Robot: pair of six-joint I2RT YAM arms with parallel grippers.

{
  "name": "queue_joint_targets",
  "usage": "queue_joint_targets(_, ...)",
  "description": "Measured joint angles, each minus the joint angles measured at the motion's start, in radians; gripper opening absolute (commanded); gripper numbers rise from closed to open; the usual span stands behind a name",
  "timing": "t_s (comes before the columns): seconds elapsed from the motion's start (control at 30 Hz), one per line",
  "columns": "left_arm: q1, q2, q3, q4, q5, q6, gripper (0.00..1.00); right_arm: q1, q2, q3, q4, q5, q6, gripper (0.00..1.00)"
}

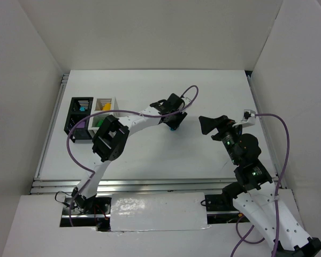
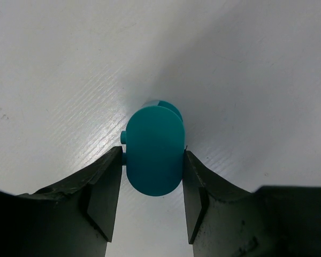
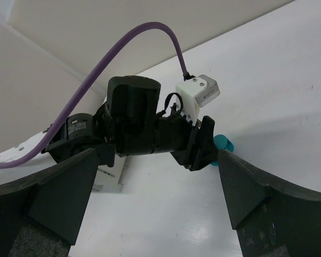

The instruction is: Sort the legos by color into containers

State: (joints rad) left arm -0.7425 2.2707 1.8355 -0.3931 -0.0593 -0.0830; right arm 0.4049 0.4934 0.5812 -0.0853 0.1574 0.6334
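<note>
Sorting looks nearly done. The black container (image 1: 69, 120) and white container (image 1: 104, 99) stand side by side near the table's (image 1: 214, 85) far left corner. A stored teal brick (image 1: 83, 107) shows in the black one, and a yellow brick (image 1: 104, 106) and green brick (image 1: 98, 122) sit in separate compartments of the white one. The one loose teal lego (image 2: 154, 144) sits near the table's middle, and the left claw (image 2: 152, 158) grips it, a finger against each side. The right claw (image 3: 156, 160) hangs wide open and empty, right of the middle. No other loose brick shows; carrying this one to the black container seems all that is left
</note>
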Motion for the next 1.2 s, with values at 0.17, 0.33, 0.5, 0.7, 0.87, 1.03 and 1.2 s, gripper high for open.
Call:
queue_joint_targets(0.17,0.01,-0.028,-0.018,-0.014,-0.03,-0.019,0.0,0.0,0.0,0.0,0.002,0.0,-0.001,1.0)
queue_joint_targets(0.33,0.078,-0.177,-0.05,-0.044,-0.067,-0.056,0.0,0.0,0.0,0.0,0.003,0.0,-0.003,1.0)
queue_joint_targets(0.5,0.203,-0.423,-0.061,-0.05,-0.195,-0.124,0.0,-0.002,0.0,0.0,0.003,0.0,-0.003,1.0)
queue_joint_targets(0.7,0.476,-0.574,0.029,-0.199,-0.393,-0.339,0.0,-0.003,0.0,0.0,0.003,-0.008,-0.003,1.0)
queue_joint_targets(0.87,0.745,-0.574,-0.009,-0.326,-0.452,-0.469,0.0,-0.006,0.0,0.0,0.003,-0.015,-0.003,1.0)
queue_joint_targets(1.03,0.826,-0.543,-0.075,-0.393,-0.427,-0.5,0.0,-0.006,0.014,-0.002,0.012,-0.021,-0.003,1.0)
queue_joint_targets(1.2,0.839,-0.496,-0.075,-0.398,-0.39,-0.501,0.01,-0.006,0.026,-0.002,0.014,-0.028,-0.007,1.0)
